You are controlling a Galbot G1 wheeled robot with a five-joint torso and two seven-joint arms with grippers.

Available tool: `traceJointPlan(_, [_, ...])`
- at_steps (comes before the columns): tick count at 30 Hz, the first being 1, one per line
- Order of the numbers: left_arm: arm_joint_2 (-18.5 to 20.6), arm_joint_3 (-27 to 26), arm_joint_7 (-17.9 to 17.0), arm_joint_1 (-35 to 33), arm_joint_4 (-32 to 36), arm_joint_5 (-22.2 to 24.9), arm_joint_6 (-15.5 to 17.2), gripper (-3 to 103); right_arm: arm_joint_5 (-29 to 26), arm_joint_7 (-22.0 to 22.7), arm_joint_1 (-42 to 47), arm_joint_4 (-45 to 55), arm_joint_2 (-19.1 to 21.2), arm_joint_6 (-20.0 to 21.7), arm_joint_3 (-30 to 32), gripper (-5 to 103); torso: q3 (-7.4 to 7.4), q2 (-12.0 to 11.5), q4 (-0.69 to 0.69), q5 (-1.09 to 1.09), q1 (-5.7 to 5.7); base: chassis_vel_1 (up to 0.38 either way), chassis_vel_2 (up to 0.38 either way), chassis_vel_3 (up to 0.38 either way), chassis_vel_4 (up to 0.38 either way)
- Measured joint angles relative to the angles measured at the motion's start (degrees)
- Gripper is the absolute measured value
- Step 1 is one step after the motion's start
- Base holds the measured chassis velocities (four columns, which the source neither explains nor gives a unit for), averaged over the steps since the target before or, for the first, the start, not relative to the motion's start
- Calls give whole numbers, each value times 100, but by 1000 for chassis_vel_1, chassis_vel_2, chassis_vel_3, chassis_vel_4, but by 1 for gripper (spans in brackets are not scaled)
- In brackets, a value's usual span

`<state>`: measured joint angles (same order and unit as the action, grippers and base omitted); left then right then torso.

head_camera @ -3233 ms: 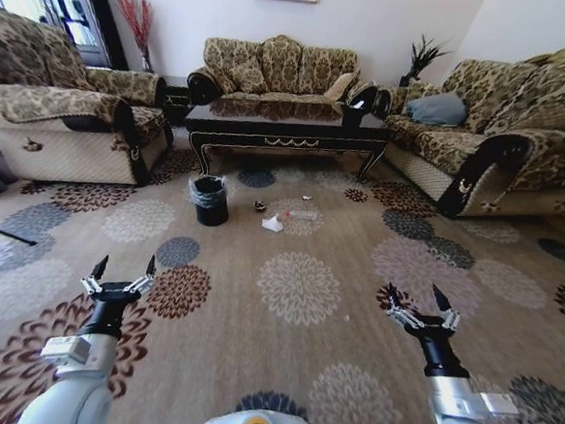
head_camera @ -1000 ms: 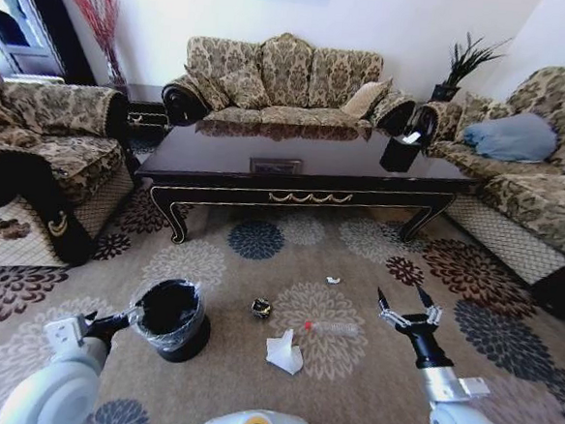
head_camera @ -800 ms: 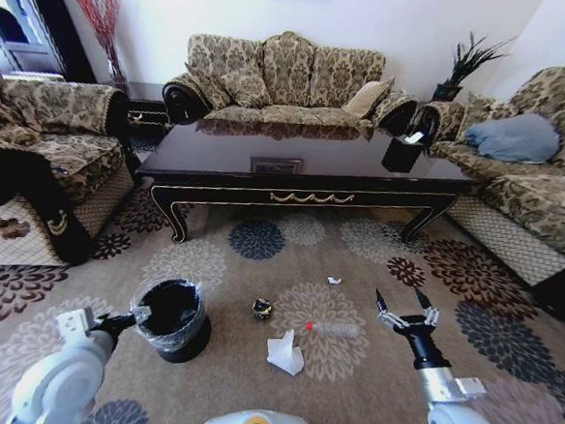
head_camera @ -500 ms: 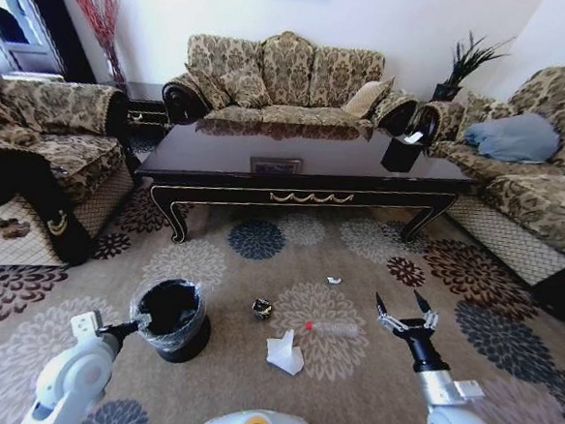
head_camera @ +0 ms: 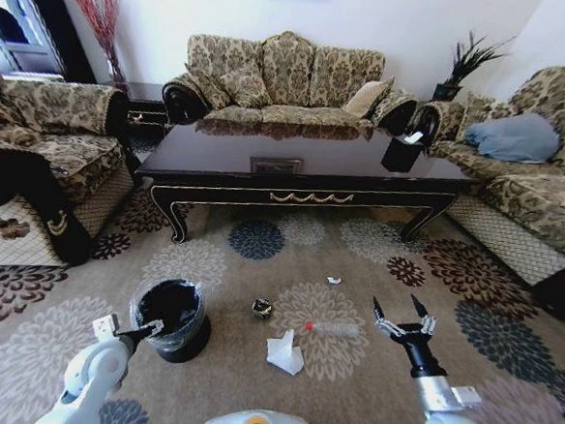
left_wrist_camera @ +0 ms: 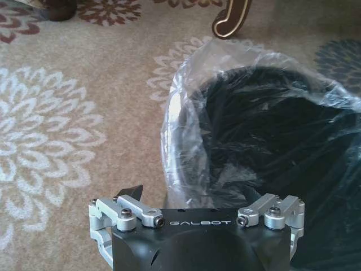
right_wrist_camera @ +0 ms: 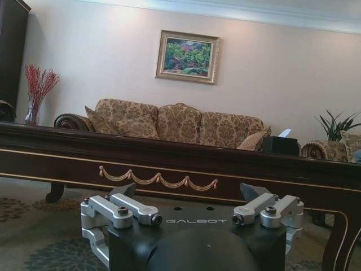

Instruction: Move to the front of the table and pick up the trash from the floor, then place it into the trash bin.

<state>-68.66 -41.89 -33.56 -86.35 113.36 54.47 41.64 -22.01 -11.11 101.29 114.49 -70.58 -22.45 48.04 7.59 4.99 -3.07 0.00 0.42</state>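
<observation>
Right gripper: lower right of the head view, jaws spread wide, holding nothing, just right of the plastic bottle.
Left gripper: lower left, at the trash bin rim; jaws spread wide, holding nothing.
Trash: crumpled paper, dark lump, white scrap, all on the carpet below the table.
Step advice: lower the right jaws squarely across the bottle's 2 sides; it looks likely to roll.

The room is bright with soft daylight from the window at the left, the glossy bench top mirrors the sofa (a pale glare), and the head view bends outward at its edges.
</observation>
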Motion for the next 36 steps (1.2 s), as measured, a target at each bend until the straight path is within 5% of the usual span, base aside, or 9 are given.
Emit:
traceJointPlan(5, [-18, 40, 50, 56, -155, -111, -92, 92, 16, 0, 11, -24, -1, -2, 6, 100, 0, 0, 0, 0, 0, 0, 0, 0, 0])
traceJointPlan(6, [-22, 60, 105, 83, -216, -156, -132, 81, 29, 0, 15, -29, -8, -5, 6, 100, 0, 0, -1, 0, 0, 0, 0, 0, 0])
traceJointPlan(8, [-22, 67, 118, 91, -236, -170, -144, 81, 34, -1, 16, -30, -10, -6, 5, 100, 0, 0, -1, 0, 0, 0, 0, 0, 0])
traceJointPlan(12, [-23, 87, 202, 102, -284, -267, -199, 59, 42, -3, 19, -48, -17, -16, 2, 100, 0, 0, 0, 1, 0, 0, 0, 0, 0])
traceJointPlan(14, [-25, 88, 211, 100, -284, -285, -204, 59, 46, -3, 19, -61, -17, -22, 2, 100, 0, 0, -1, 0, 0, 0, 0, 0, 0])
traceJointPlan(19, [-35, 82, 214, 82, -297, -350, -233, 32, 96, -3, -31, -166, -12, -52, -45, 100, 0, 0, 1, 2, 0, 0, 0, 0, 0])
traceJointPlan(21, [-35, 74, 214, 78, -300, -354, -233, 32, 107, -3, -41, -179, -12, -55, -54, 100, 0, 0, 1, 1, 0, 0, 0, 0, 0])
traceJointPlan(27, [-15, -29, 211, 32, -284, -362, -230, 6, 131, 4, -115, -259, -1, -99, -139, 100, 0, 0, 0, -2, 0, 0, 0, 0, 0])
traceJointPlan(36, [28, -521, 232, -237, 383, -277, -232, 1, 432, -62, -348, -503, 208, -341, -513, 100, 1, 0, -2, -1, 0, 0, 0, 0, 0])
